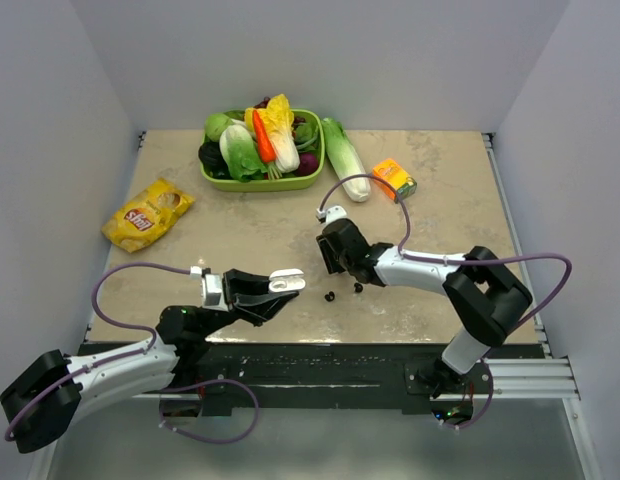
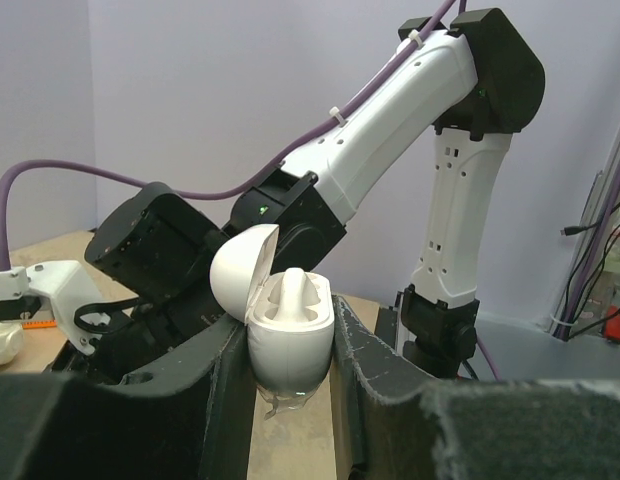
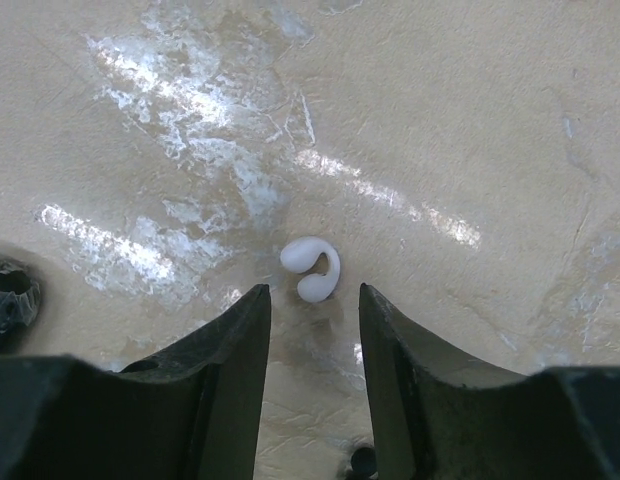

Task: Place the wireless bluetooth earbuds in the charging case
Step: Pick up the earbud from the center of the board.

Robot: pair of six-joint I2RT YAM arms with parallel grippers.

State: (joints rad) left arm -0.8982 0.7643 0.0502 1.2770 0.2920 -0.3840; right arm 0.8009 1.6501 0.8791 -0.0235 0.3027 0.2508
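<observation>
My left gripper (image 1: 280, 290) is shut on the white charging case (image 1: 288, 282) and holds it well above the table. In the left wrist view the case (image 2: 290, 340) stands upright between the fingers with its lid (image 2: 238, 275) swung open to the left, and its two sockets look empty. My right gripper (image 1: 335, 258) is open and points down at the table. In the right wrist view its fingers straddle a curled white earbud (image 3: 312, 270) lying just beyond the fingertips. Two black earbuds (image 1: 331, 296) (image 1: 357, 287) lie on the table between the grippers. One black earbud (image 3: 8, 295) shows at that view's left edge.
A green basket (image 1: 252, 184) of vegetables stands at the back, with a napa cabbage (image 1: 345, 158) and an orange box (image 1: 394, 178) to its right. A yellow chips bag (image 1: 148, 213) lies at the left. The right arm (image 2: 390, 150) rises just beyond the case.
</observation>
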